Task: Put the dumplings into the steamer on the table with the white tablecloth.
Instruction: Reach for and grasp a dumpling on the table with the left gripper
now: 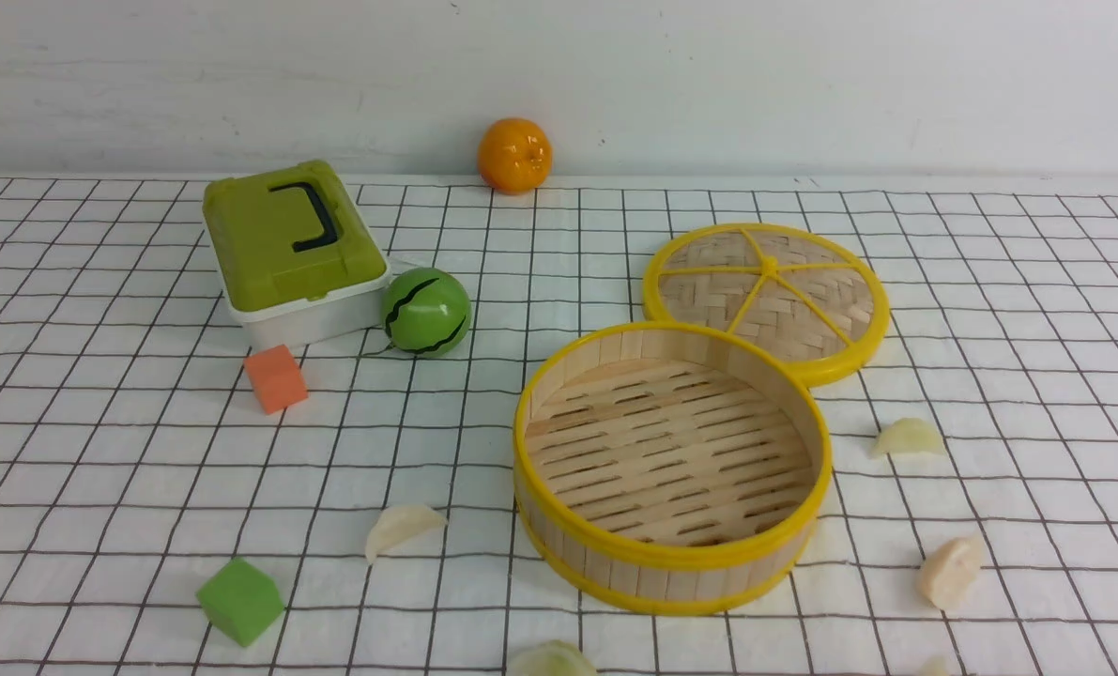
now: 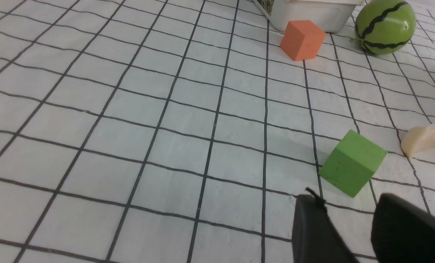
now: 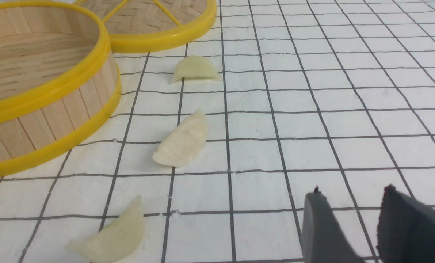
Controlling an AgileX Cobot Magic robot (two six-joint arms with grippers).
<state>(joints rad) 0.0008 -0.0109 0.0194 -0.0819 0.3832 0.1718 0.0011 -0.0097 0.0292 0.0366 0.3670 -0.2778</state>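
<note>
Five dumplings (image 1: 404, 528) lie scattered on the white tablecloth (image 1: 99, 451) and none is in the steamer (image 1: 671, 556), so the job looks barely begun.

Over on the left, the left claw (image 2: 359, 233) hangs low over the cloth with its two dark fingers apart and nothing between them. Just ahead of its tips sits a green cube (image 2: 352, 162), and a little beyond that, off to one side, a lone dumpling (image 2: 423, 138). I'd guess the claw is open because it has yet to start on that dumpling, with the cube in the way. Farther out from it are an orange cube (image 2: 302, 39), a striped melon ball (image 2: 385, 26) and a green-lidded box (image 1: 286, 244).

In the middle, the steamer stands empty, its lid (image 1: 765, 291) laid flat behind it so the basket is free to fill.

On the right, the right claw (image 3: 363, 233) also has its fingers apart and empty. Three dumplings trail away ahead of it beside the steamer's wall: the closest (image 3: 109, 237), a middle one (image 3: 183, 140) and the farthest (image 3: 195, 68) by the lid.
</note>
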